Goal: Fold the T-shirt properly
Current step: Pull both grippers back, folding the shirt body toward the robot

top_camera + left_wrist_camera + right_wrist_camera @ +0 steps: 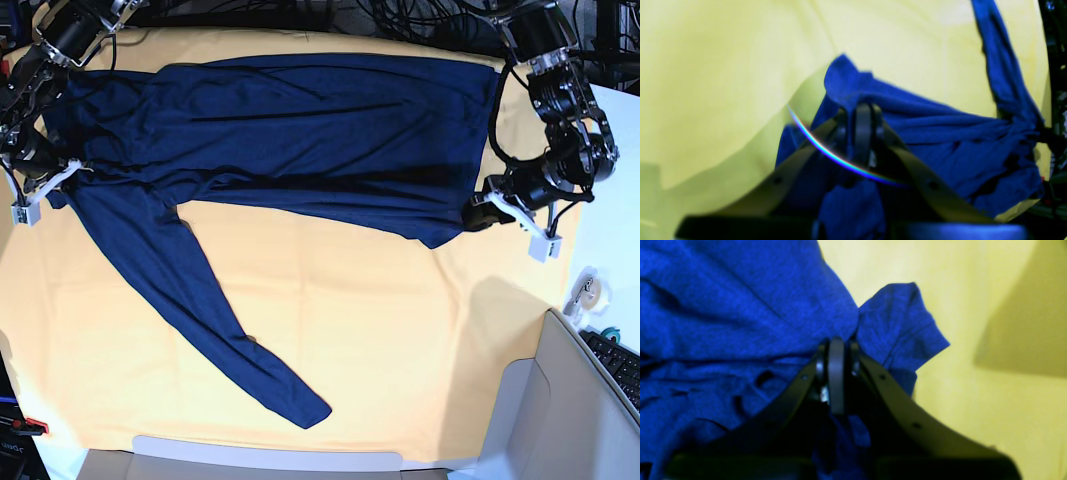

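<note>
The dark navy T-shirt lies spread across the far half of the yellow-orange table cloth, its body doubled over lengthwise. One long sleeve trails diagonally toward the near edge. At the shirt's right end, my left gripper is shut on a bunched edge of the fabric, its jaws pinched together on cloth. My right gripper holds the shirt's left end, shut on a fold of blue knit. A small flap sticks out past it.
A tape roll and a small blue item lie off the cloth at the right. A grey box-like panel stands at the near right corner. Cables run along my arms. Bare cloth fills the near half.
</note>
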You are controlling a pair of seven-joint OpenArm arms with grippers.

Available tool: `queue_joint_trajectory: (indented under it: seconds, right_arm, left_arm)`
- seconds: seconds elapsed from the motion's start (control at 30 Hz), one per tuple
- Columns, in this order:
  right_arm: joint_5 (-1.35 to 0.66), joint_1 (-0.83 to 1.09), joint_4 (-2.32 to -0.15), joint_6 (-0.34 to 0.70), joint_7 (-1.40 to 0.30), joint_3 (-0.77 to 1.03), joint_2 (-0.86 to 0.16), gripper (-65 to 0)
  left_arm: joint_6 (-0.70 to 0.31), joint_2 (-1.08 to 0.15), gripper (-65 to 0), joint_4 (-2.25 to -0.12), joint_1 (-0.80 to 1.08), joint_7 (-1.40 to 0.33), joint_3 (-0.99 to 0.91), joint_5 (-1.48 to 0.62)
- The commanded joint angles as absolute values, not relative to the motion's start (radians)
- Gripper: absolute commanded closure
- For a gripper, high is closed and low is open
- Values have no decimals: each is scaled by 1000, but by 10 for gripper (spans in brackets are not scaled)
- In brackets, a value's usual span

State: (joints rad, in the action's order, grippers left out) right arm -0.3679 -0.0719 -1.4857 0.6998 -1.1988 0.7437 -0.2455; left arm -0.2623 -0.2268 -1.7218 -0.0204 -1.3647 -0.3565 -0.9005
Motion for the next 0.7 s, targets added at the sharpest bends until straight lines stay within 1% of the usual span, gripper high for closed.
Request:
queue_joint_trajectory:
  seconds: [0.0,0.37,0.67]
  right_arm:
    - [-372,-73,-1504,698,-1187,762,-268,0]
    - [-372,-58,-1504,698,-1187,765,-268,0]
    - [-372,-58,-1504,698,-1187,762,-268,0]
  left_arm:
    - [-266,-242,-11,-1755,-25,-1362,-363,-914]
    - [-268,-242,-11,-1788,93,-1354,-364,-914]
    - [-269,-242,-11,-1788,136,-1351,-364,-914]
